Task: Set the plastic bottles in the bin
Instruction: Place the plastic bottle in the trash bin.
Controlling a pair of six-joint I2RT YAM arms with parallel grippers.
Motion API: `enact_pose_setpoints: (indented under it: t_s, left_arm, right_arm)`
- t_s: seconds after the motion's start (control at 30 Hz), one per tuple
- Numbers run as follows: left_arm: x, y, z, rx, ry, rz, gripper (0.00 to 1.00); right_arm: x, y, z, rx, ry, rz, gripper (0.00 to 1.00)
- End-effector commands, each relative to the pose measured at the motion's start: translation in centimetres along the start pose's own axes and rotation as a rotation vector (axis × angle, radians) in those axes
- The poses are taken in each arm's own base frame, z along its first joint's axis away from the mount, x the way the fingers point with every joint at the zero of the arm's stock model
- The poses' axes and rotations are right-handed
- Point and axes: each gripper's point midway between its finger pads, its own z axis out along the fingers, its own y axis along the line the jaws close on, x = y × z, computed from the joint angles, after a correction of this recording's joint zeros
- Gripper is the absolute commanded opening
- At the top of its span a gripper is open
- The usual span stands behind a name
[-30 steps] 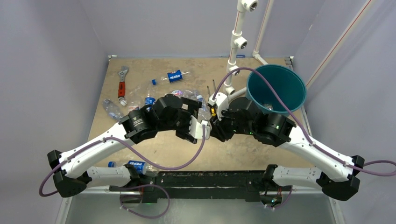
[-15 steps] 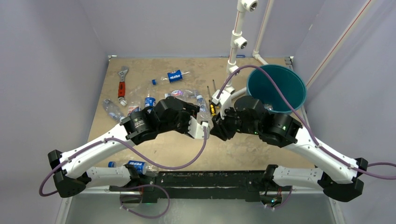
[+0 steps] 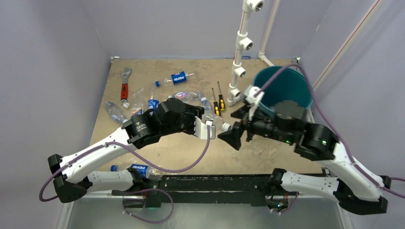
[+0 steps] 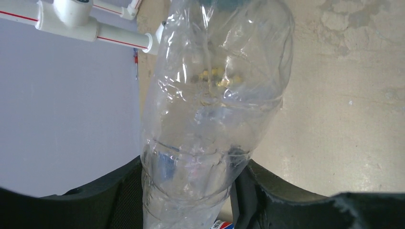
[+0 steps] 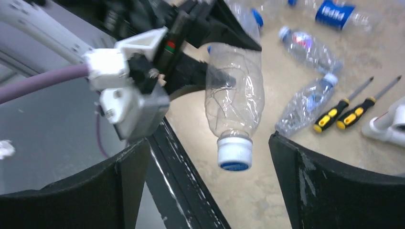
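Observation:
My left gripper (image 3: 209, 125) is shut on a clear crumpled plastic bottle (image 4: 215, 95), held above the table with its white cap (image 5: 234, 151) pointing at my right gripper (image 3: 233, 128). In the right wrist view that bottle (image 5: 234, 102) hangs between my wide-open fingers (image 5: 131, 186), touching neither. The teal bin (image 3: 302, 90) stands at the far right, behind the right arm. More plastic bottles lie on the table: a blue-labelled one (image 3: 179, 77), one at the left (image 3: 114, 110), another by the left arm (image 3: 153, 102) and one near the front edge (image 3: 139, 169).
Two yellow-and-black screwdrivers (image 3: 218, 100) lie next to the white pipe frame (image 3: 237, 71). A red-handled wrench (image 3: 125, 85) lies at the far left. Walls close in both sides. In the right wrist view, loose bottles (image 5: 305, 102) and the screwdrivers (image 5: 351, 110) lie beyond.
The left gripper has closed on the bottle. The right gripper has opened, let the bottle go and moved up.

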Motion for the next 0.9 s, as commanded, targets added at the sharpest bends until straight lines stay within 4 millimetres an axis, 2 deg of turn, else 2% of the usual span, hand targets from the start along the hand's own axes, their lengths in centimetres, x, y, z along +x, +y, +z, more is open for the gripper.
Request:
enact_pose_setpoints:
  t_s: [0.0, 0.1, 0.17, 0.23, 0.33, 0.43, 0.63, 0.87]
  left_arm:
    - [-3.2, 1.4, -1.1, -0.078, -0.170, -0.131, 0.44]
    - [-5.6, 0.9, -1.3, -0.062, -0.315, -0.262, 0.42]
    - [-7.3, 0.9, -1.8, -0.065, -0.423, -0.378, 0.41]
    - [-8.9, 1.1, -2.3, -0.066, -0.526, -0.511, 0.41]
    - [-10.9, 1.4, -3.1, -0.049, -0.669, -0.684, 0.39]
    - [-12.2, 0.9, -3.1, 0.014, -0.763, -0.844, 0.35]
    - [-12.5, -0.5, -1.5, 0.112, -0.737, -0.981, 0.34]
    - [-12.3, -0.6, -2.1, 0.106, -0.742, -0.993, 0.34]
  right_arm:
    - [-8.6, 0.8, -7.4, -0.022, -0.448, 0.029, 0.99]
    - [-10.5, 0.1, -11.1, -0.008, -0.714, 0.087, 0.99]
    - [-10.8, -0.1, -12.3, -0.018, -0.832, 0.122, 0.99]
    - [-10.7, -0.2, -12.5, -0.029, -0.888, 0.147, 0.99]
    - [-11.0, -0.6, -11.5, -0.014, -0.901, 0.182, 0.98]
    - [-11.4, -0.9, -9.8, -0.005, -0.893, 0.211, 0.96]
    - [-12.8, -0.8, -6.7, -0.002, -0.854, 0.220, 0.92]
    - [-13.4, -1.1, -4.4, 0.025, -0.817, 0.220, 0.80]
